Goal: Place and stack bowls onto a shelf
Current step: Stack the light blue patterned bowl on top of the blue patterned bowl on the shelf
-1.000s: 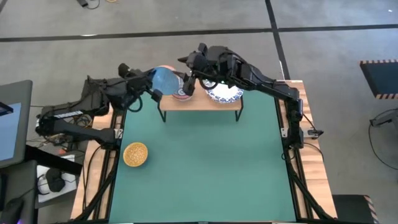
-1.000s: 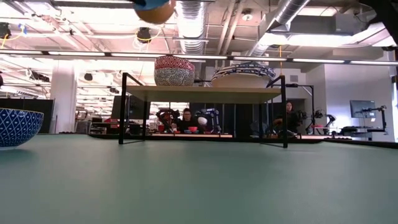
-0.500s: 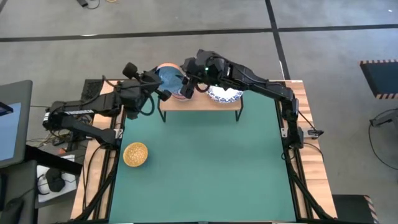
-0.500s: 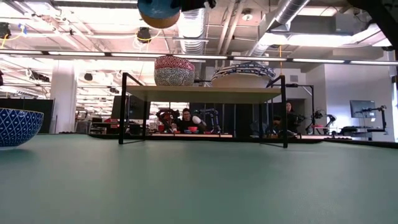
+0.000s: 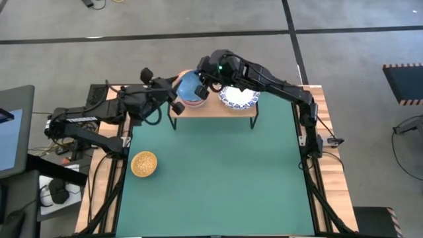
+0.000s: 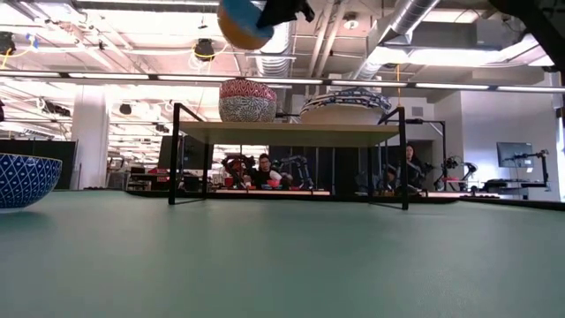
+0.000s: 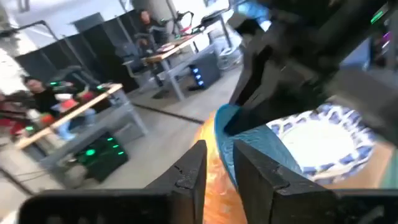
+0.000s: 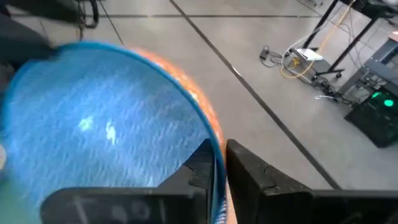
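Right now both hands meet on one light blue bowl (image 5: 190, 86), high above the shelf's (image 5: 211, 108) left end, at about eleven o'clock on the counter (image 5: 211, 178). Right hand (image 8: 219, 163) pinches the bowl's rim, fingers closed on either side of it. Left hand (image 7: 216, 169) is opening its fingers around the rim, from the nine o'clock side. Count on the shelf: one red patterned bowl (image 6: 247, 100) directly under the blue one, and one white bowl with blue rim (image 5: 238, 98) at its three o'clock. Down on the green mat, a golden yellow bowl (image 5: 144, 163) sits alone at eight o'clock, well apart from the shelf. Low view catches a blue-patterned bowl (image 6: 25, 179) at the mat's edge. People (image 6: 256, 168) sit at benches far behind.
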Robot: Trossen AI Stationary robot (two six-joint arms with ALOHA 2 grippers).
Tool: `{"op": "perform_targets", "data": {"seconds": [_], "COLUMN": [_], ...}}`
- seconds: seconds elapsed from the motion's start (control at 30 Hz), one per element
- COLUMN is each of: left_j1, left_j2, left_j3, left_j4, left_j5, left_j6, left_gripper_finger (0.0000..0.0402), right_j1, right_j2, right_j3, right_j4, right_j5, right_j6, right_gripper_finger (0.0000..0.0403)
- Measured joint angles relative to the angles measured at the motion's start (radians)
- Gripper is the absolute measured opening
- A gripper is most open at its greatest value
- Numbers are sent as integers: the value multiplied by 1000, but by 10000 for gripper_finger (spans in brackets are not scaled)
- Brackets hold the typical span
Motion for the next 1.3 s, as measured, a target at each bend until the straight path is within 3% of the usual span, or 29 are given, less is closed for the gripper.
{"op": "perform_targets", "data": {"seconds": [0.23,0.47,0.73,0.93,1.1,1.3], "left_j1": [1,2,17,68,116,124], "left_j2": [-1,-1,-40,-74,-69,-54], "left_j3": [0,0,-1,-2,-2,-3], "left_j4": [-6,-6,-186,-421,-554,-587], "left_j5": [16,-4,5,170,317,372], "left_j6": [-55,-78,-314,-521,-638,-689], "left_gripper_finger": [91,92,92,92,88,87], "right_j1": [-30,-96,-165,-190,-194,-185], "right_j2": [0,55,108,116,126,145], "right_j3": [0,2,0,0,2,1], "right_j4": [-23,-28,-151,-190,-195,-201], "right_j5": [-10,-91,-257,-344,-349,-359], "right_j6": [20,107,242,299,313,330], "right_gripper_finger": [42,42,42,46,48,56]}}
